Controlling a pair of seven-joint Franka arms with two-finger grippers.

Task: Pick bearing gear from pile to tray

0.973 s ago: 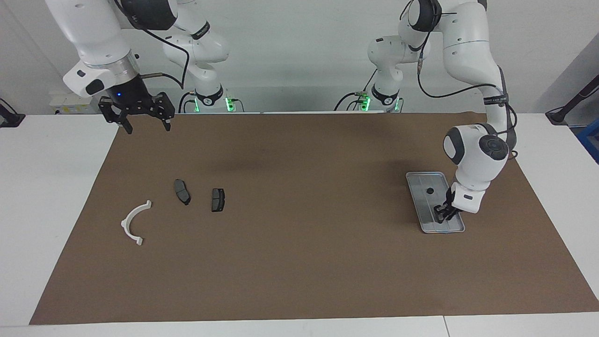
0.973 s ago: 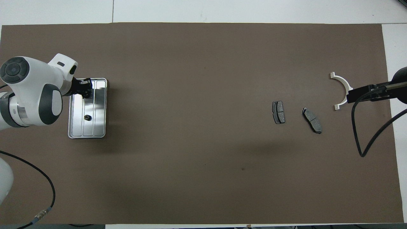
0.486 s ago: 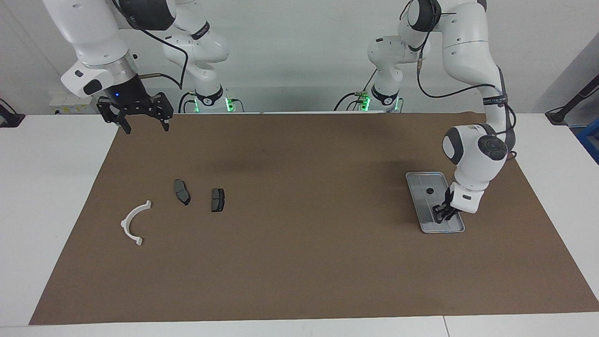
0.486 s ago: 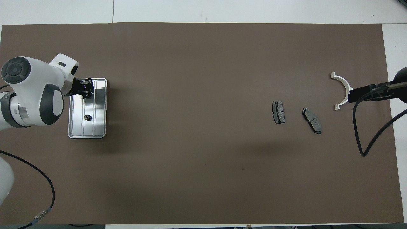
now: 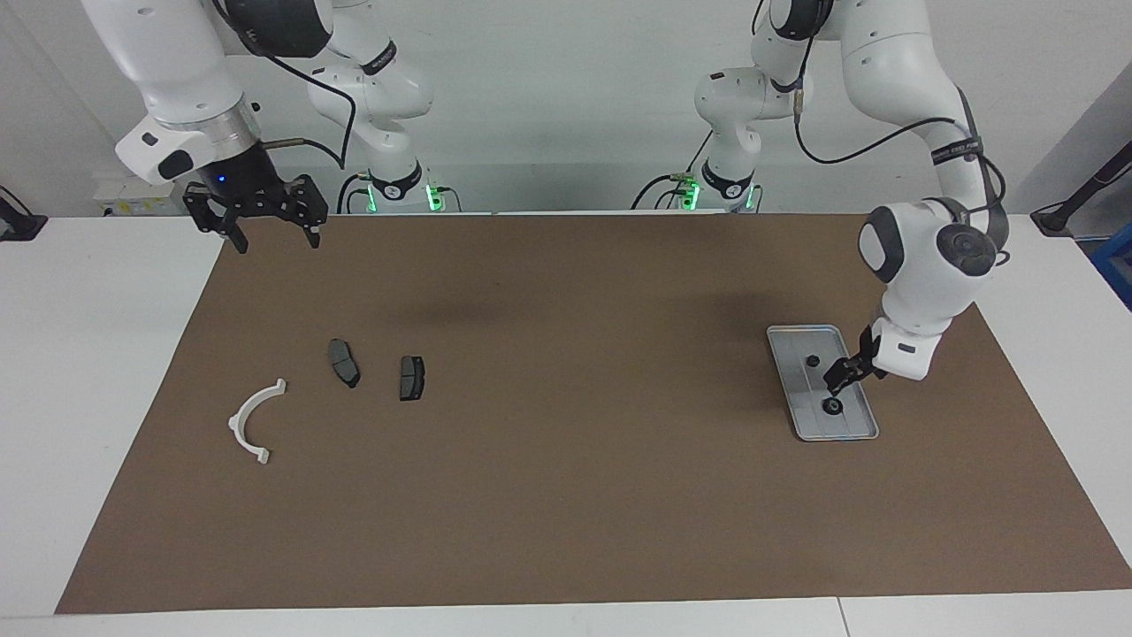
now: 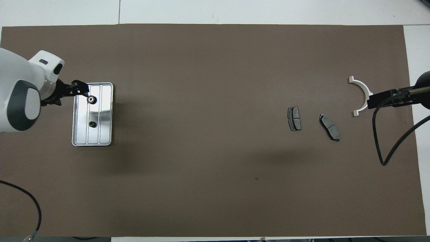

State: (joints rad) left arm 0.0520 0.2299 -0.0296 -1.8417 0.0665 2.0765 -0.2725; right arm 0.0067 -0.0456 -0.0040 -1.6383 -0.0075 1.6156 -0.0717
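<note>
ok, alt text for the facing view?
Left claw hangs open over the silver tray, where two small black gears lie. Right claw waits open in the air near the brown mat's corner; two brake pads and a white bracket lie below.

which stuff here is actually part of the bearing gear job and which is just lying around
Part of the job:
- tray
- gear farther from the robots, in the tray
- gear nearer the robots, in the tray
- left gripper, open, over the tray

Just lying about:
- white half-ring bracket
- two brake pads
- right gripper, open, waiting
</note>
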